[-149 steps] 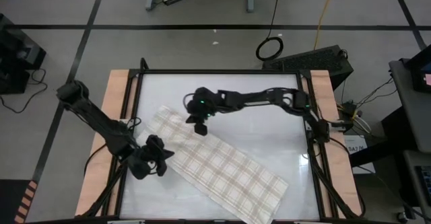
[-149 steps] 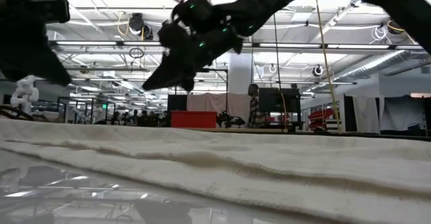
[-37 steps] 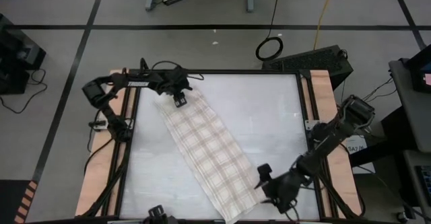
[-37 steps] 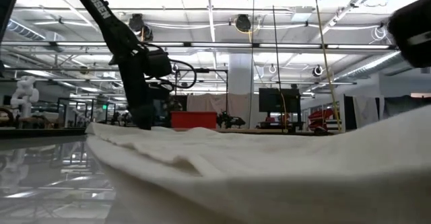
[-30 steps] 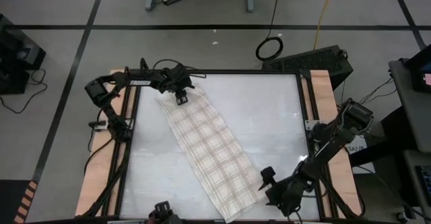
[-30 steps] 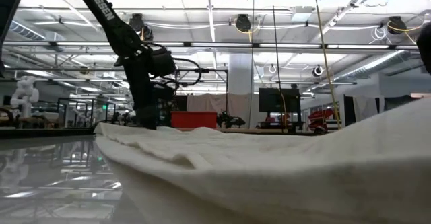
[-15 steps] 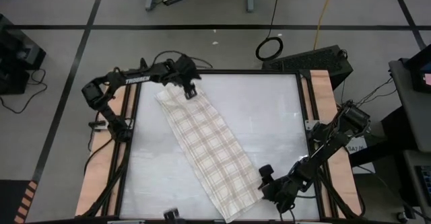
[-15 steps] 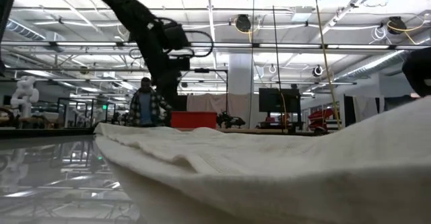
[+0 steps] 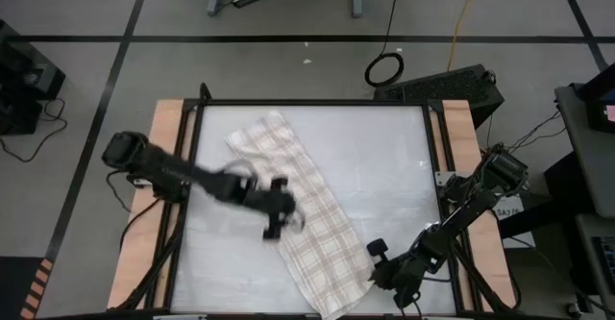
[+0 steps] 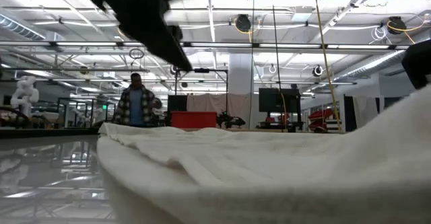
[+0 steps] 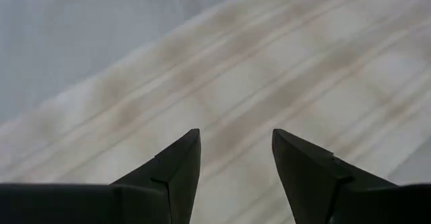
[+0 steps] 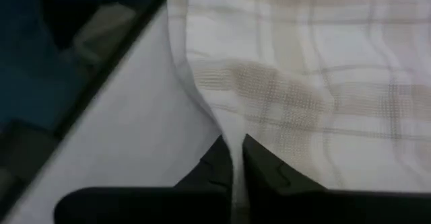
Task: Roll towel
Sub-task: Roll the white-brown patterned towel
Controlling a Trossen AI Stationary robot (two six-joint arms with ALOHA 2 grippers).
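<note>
The cream towel (image 9: 306, 214) with tan plaid lies flat on the table in a slanting strip. It runs from the far left (image 9: 261, 133) to the near right (image 9: 336, 296). My left gripper (image 9: 281, 222) stands open over the towel's middle near its left edge, with striped cloth (image 11: 283, 69) beneath its fingers (image 11: 236, 133). My right gripper (image 9: 373, 260) is shut on the towel's near right corner (image 12: 234, 143). In the low view the towel (image 10: 256, 170) fills the foreground and rises toward the right. My right gripper pinches a gathered ridge of cloth (image 12: 224, 126) at the towel's near right edge between its two fingers. One layer or several, I cannot tell. The fingers come low from the table's near right side. That corner is raised a little, and the rest of the towel lies on the table.
Black rails and wooden strips (image 9: 168, 157) border the white table top (image 9: 384, 166), with bare surface to the right of the towel. Far behind the table a person in a plaid shirt (image 10: 135, 106) stands in the room.
My left gripper has swung from the towel's far left end toward the near edge and now stands over the towel's middle. The towel's far end lies free and a little rumpled. The strip itself has turned to run more steeply from far to near.
</note>
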